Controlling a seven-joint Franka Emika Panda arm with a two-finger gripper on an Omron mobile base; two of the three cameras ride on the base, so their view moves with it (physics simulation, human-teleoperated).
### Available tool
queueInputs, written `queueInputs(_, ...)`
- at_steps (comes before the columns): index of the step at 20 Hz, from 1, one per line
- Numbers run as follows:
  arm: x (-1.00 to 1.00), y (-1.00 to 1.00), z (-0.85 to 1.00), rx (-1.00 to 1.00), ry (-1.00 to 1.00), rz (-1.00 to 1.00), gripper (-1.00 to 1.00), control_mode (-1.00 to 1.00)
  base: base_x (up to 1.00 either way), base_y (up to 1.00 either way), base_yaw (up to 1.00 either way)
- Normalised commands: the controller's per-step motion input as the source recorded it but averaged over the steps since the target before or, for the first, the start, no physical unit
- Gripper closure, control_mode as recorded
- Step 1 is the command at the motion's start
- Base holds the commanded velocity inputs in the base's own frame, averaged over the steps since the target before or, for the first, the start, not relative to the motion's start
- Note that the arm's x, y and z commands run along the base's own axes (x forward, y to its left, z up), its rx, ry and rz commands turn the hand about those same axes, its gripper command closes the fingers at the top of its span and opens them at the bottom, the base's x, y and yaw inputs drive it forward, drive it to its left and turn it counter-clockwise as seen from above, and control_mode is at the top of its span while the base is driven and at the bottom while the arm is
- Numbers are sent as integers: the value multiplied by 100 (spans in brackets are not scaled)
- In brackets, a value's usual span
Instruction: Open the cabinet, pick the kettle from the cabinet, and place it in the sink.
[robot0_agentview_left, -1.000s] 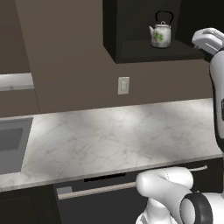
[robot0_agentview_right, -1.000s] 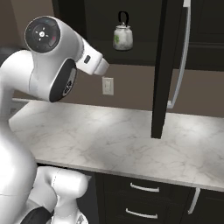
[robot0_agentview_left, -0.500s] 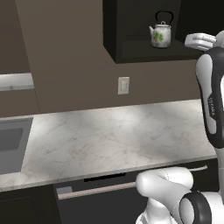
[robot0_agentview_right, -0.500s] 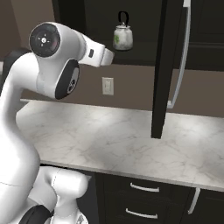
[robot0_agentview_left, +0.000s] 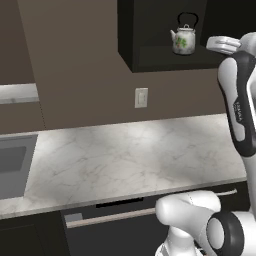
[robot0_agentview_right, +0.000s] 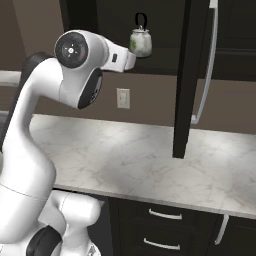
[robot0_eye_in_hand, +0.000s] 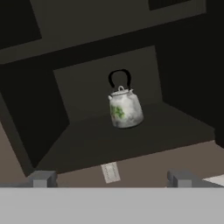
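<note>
Jaws stand wide apart with nothing between them: in the hand view the gripper shows its two grey tips at the bottom of the frame, far left and far right, and the kettle sits centred above them, well apart, upright on the floor of the cabinet.

Out to the base views now. In the left base view the kettle is at the upper right, on the shelf, spout toward the left of the frame, thin black handle arched over the lid. The white hand reaches in from the right edge at about shelf height. In the right base view the kettle is at top centre, just past the end of the arm, and the cabinet door hangs open edge-on at right of centre, its long silver handle to its right. The sink lies at the left edge of the left base view, sunk in the marble counter.

So the door is done and the reach looks to be the step in hand. Risks? The kettle is small and round, so off-centre fingers could push it back or tip it. A high approach might catch the handle. On the way out, the open door stands close to the arm's path, and a wide swing away from the sink could clip it.
</note>
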Motion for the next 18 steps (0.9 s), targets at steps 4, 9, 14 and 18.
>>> queueInputs(4, 34, -2, 12, 0, -2, 5, -100, -100, 0, 0, 0)
queueInputs(9, 34, 0, 10, 0, -2, 2, -100, -100, 0, 0, 0)
queueInputs(14, 32, -8, 10, 0, -3, 0, -100, -100, 0, 0, 0)
queueInputs(18, 24, -18, 8, -1, -5, 0, -100, -100, 0, 0, 0)
